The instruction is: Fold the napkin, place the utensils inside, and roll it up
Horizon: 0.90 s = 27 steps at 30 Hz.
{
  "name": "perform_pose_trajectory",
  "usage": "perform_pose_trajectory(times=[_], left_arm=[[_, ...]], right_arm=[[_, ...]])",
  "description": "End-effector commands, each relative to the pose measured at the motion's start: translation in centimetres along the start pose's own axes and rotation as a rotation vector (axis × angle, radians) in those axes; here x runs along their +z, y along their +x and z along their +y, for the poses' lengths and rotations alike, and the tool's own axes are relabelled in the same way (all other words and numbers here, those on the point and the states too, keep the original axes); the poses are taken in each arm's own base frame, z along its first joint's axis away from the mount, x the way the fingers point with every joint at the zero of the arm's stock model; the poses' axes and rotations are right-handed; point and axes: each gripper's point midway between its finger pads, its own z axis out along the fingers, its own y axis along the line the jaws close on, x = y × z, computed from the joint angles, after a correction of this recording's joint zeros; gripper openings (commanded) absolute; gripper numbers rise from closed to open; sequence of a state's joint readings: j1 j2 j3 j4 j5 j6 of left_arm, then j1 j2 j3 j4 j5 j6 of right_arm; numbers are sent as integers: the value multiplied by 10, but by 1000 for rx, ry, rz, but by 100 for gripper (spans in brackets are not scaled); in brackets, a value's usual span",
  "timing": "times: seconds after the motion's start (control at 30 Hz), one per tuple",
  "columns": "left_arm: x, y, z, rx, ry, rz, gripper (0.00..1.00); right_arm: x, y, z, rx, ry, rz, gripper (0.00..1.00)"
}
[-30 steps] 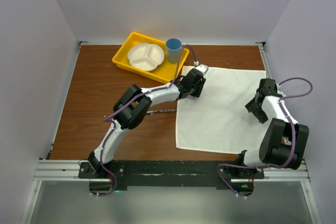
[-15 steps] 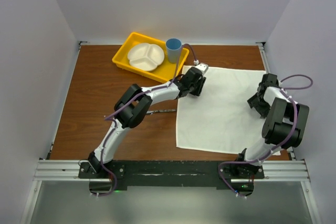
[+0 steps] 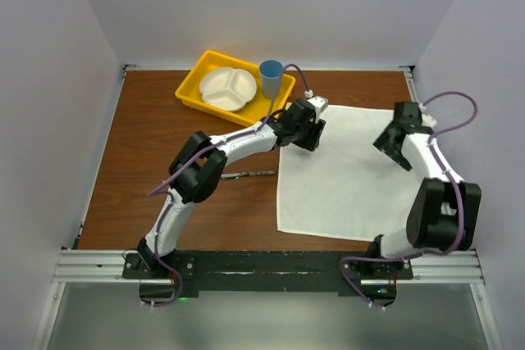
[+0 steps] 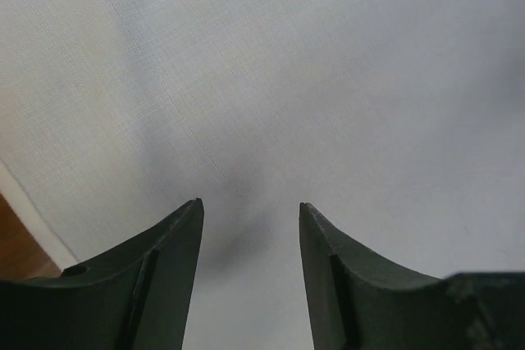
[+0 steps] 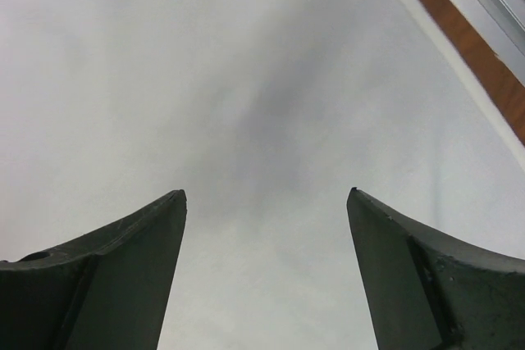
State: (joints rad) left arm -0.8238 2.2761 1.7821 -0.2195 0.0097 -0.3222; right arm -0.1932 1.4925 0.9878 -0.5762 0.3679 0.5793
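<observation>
1. On the table's (image 3: 148, 145) right half the napkin (image 3: 353, 182) lies spread flat, one layer, no fold made; its left edge is just beside the bare wood where the knife (image 3: 250, 174) rests.
2. Knife is off the cloth, near its left edge, partly under the left arm (image 3: 238, 143). Dark handle not clear from above.
3. Left jaws: over the napkin's far-left corner area, moderately apart, nothing between them. Left wrist view shows only white weave (image 4: 328, 79) below and a sliver of wood at lower left. Cannot tell if the tips touch the cloth.
4. Right jaws: on the right arm (image 3: 431, 161), over the far-right part of the napkin, spread wide, empty. Right wrist view shows cloth (image 5: 205, 79) with the right edge and wood strip at upper right.
5. Handling, napkin: judged thin, limp, light. It will drape and sag when lifted and may slide on smooth wood. Best taken at the two far corners or right on the edge, tips pressed down to pinch a single layer.
6. Handling, knife: judged stiff, slim, lying flat, so hard to get under. Grip across the handle; the blade looks slick.
7. Yellow tray (image 3: 187, 92) with plate (image 3: 228, 88) and blue cup (image 3: 271, 78) sit at the far left, apart from the napkin.
</observation>
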Motion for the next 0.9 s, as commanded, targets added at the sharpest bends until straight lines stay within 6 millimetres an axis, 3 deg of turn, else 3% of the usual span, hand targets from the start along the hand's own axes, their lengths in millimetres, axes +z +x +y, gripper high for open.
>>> perform_pose_trajectory(times=[0.0, 0.03, 0.07, 0.13, 0.17, 0.2, 0.23, 0.27, 0.3, 0.33, 0.37, 0.4, 0.43, 0.5, 0.53, 0.57, 0.67, 0.87], left_arm=[[-123, -110, -29, -11, 70, -232, 56], [-134, -105, -24, -14, 49, -226, 57], [-170, -117, -26, -15, 58, -267, 59], [-194, -107, -7, -33, -4, -279, 63], [-231, -117, -5, -43, -5, -333, 63], [-238, -102, 11, -65, -48, -319, 64], [-252, -99, 15, -86, -58, -334, 67], [-287, -102, 19, -105, -63, -386, 67], [-300, -98, 34, -131, -107, -400, 68], [-306, -84, 44, -153, -139, -385, 69], [-334, -79, 51, -172, -168, -409, 69], [-345, -71, 66, -190, -233, -417, 70], [-372, -71, 69, -215, -251, -468, 71], [-394, -58, 82, -245, -317, -481, 73], [-415, -57, 82, -271, -316, -526, 73], [-437, -44, 89, -311, -345, -556, 75], [-451, -30, 90, -356, -340, -576, 75], [-449, -15, 91, -373, -329, -571, 76]], right_arm=[[-78, -1, 56, -103, -203, -115, 84], [-96, 22, 78, -184, -287, -104, 84], [-103, 37, 84, -238, -322, -96, 84], [-127, 74, 99, -375, -404, -72, 84], [-130, 91, 101, -429, -426, -56, 84], [-136, 107, 105, -483, -454, -39, 84], [-150, 136, 112, -582, -504, -17, 84], [-156, 156, 115, -642, -538, 4, 83], [-166, 173, 119, -705, -572, 3, 83], [-186, 209, 120, -826, -636, 7, 82], [-191, 227, 119, -889, -651, 4, 83], [-199, 243, 118, -932, -671, 9, 82], [-215, 271, 112, -1032, -717, 5, 82], [-231, 299, 109, -1134, -769, -10, 82], [-245, 322, 102, -1208, -820, -15, 82], [-255, 353, 97, -1292, -880, 30, 78], [-252, 372, 93, -1341, -886, 73, 61], [-243, 381, 93, -1361, -886, 76, 61]])
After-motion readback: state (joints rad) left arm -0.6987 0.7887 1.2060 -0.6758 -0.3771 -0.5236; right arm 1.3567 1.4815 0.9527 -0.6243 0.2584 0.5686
